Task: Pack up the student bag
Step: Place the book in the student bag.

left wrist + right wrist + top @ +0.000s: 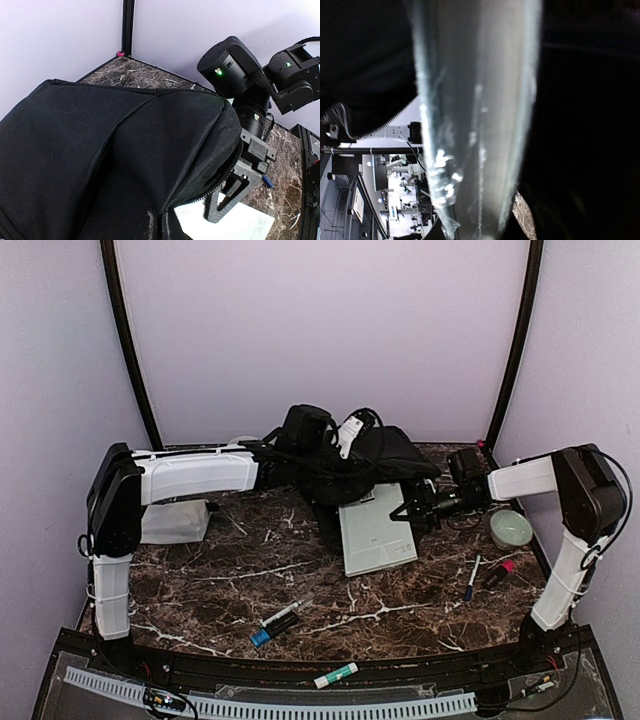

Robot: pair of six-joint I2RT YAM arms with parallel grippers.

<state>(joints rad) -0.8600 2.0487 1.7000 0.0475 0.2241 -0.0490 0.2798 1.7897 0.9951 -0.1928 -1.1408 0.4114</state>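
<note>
Overhead view of a dark marble surface [200, 590] with 2 robot arms.

At far left, a pale pouch [175, 522] sits under the left arm. That arm reaches right to the back centre, where the left end effector [340, 452] is clenched. It seems to pinch the top fabric of the black bag [385, 455]. In the left wrist view its fingers are hidden, but the bag [100, 150] is tented up and its zipped mouth gapes.

The bag lies at the back centre of the surface. A flat grey book [378, 535] sticks out of its mouth toward the near edge, with its far end under the flap. In front of it, near the front edge, lie 2 markers [275, 628].

Just right of the book, the right end effector [412, 510] grasps the book's right edge beside the zipper. In the right wrist view a glossy sheet runs between its fingers. Further right stand a green bowl [511, 528] and 2 pens [472, 578].

The step in hand looks like sliding the book into the bag. The next move calls for a level push deeper inside, under the zipper teeth, with the flap held high. The right end effector should let go only once the book is inside.
</note>
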